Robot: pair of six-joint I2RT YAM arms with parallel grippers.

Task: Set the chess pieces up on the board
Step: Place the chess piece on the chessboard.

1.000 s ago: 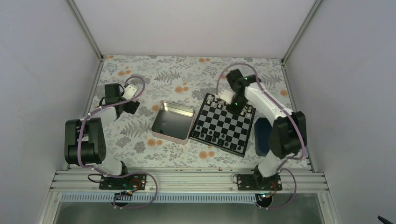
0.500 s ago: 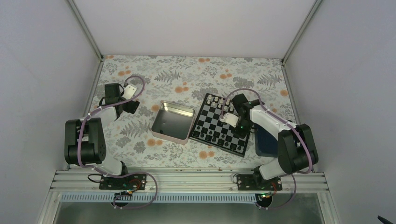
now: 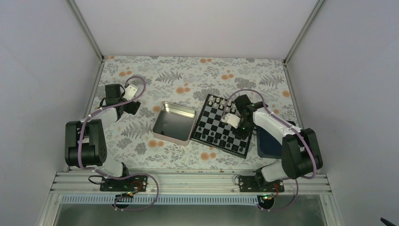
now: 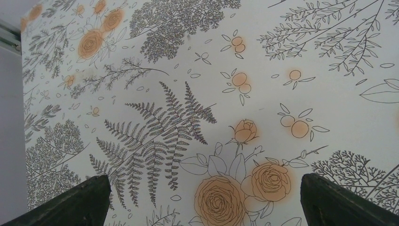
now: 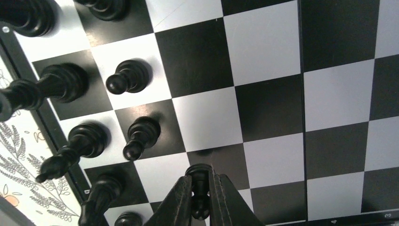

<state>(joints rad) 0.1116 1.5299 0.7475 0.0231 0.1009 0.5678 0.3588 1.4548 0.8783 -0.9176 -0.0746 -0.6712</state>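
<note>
Right gripper (image 5: 201, 181) hung low over the board (image 3: 214, 120), toward its right side. Fingers were pinched narrow on one black pawn (image 5: 200, 188), gripped by its upper body, base pointing down at the checkered squares. Whether the base touched the board could not be told, nor which square lay under it.

Other black chess pieces (image 5: 141, 136) stood along one edge of the board, in two lines. The taller figures stood against the thin dark rim and at least three pawns were one row in. The held pawn sat just beside the nearest of them.

From the overhead camera, tiny white figures (image 3: 217, 100) lined the far edge of the board.

Left gripper (image 4: 202, 202) was parked well apart from the board, at the far left of the table. Its fingers (image 4: 70, 202) were spread wide, with nothing between them but the floral tablecloth (image 4: 235, 84).

A silver square tin (image 3: 162, 134) lay just beside the board's left side — touching or not, unclear. A dark blue tray (image 3: 263, 139) lay at the board's right side, partly under the right arm.
</note>
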